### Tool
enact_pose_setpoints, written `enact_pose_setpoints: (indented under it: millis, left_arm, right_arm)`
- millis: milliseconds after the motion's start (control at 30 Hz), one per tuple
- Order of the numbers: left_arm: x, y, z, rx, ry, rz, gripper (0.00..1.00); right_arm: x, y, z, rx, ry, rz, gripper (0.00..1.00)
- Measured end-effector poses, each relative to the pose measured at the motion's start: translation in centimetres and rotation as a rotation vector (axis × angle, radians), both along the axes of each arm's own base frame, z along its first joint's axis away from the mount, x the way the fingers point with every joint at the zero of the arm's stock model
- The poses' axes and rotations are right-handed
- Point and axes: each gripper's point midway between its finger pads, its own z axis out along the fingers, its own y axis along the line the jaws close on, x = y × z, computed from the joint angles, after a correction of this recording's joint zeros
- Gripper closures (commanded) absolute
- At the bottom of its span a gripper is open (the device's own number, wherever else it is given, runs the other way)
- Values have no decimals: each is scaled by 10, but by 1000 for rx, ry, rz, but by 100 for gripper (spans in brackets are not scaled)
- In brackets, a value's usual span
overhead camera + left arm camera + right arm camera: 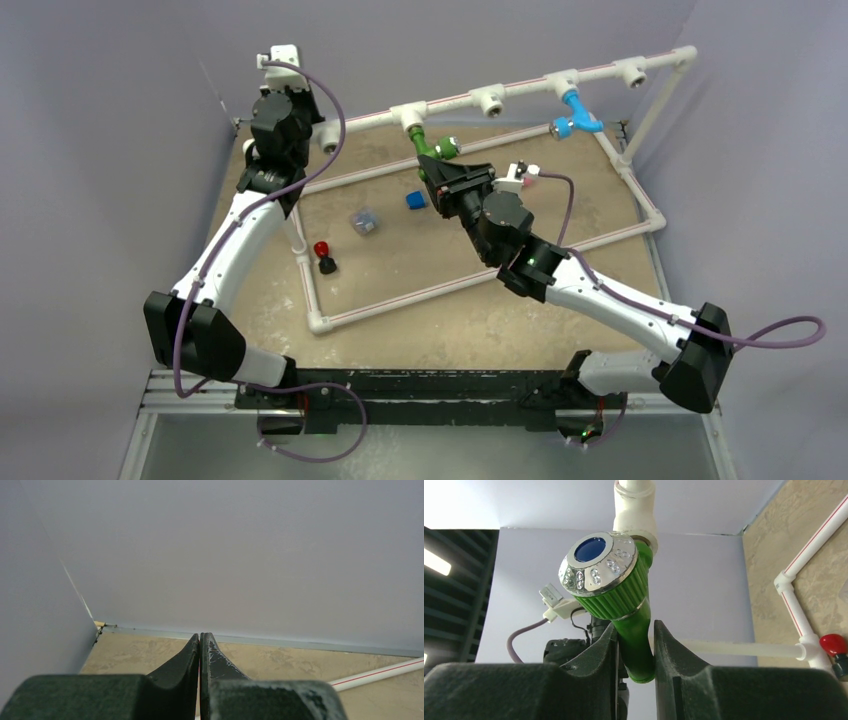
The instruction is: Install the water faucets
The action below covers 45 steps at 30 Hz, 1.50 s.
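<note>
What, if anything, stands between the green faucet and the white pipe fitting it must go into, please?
Nothing visible does. The green faucet already meets the white fitting, and the right hand grips its stem from both sides, with nothing in between.

Lab: grey partition walls [450,40], pipe frame [400,297]

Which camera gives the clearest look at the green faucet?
Right wrist: the green faucet fills the frame, silvery knob cap visible, clamped in the right gripper. Top external shows it small, partly behind the arm. Left wrist misses it.
</note>
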Motion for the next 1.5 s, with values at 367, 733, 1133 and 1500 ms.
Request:
enact_pose_setpoints:
  millis: [367,733,1133,1500]
  left_arm:
    - [0,0,-1,-6,5,-1,100]
    - [-3,-4,-2,-15,16,-18,100]
    - [-4,-7,-3,-13,24,-34,100]
    - [-3,-8,-3,-12,24,-39,100]
  right_arm:
    - [1,0,-1,64,20,10,89]
    - [8,-6,1,75,12,-21,48]
    - [26,-28,-3,13,-28,-141,57]
    - [27,-26,0,16,-62,-140,100]
